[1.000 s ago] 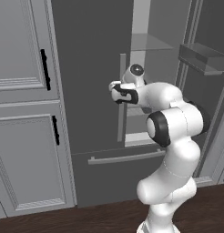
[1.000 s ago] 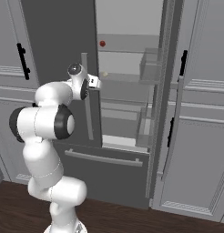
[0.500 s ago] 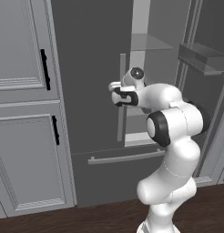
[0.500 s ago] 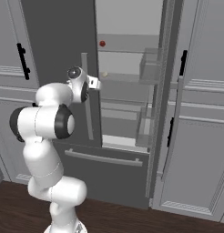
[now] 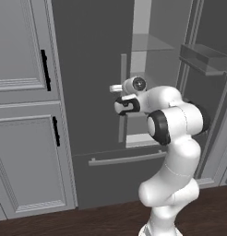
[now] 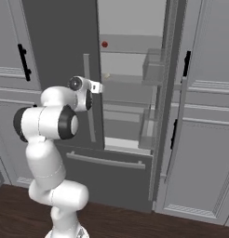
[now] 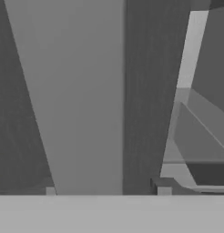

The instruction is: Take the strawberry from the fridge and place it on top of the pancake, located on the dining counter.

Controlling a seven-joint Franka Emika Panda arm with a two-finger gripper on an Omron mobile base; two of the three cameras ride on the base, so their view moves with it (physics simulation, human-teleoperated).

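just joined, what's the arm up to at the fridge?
The arm stands at the fridge with its end effector at the left door's long bar handle. That door is shut; the right door is swung open, showing pale shelves. The strawberry sits untouched on an upper shelf, with a small pale item one shelf below. Whether the end effector is open or shut is unclear.

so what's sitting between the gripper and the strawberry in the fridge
In the right base view, the gripper is by the left door's bar handle; up to the strawberry lie the small pale item and the shelf edge.
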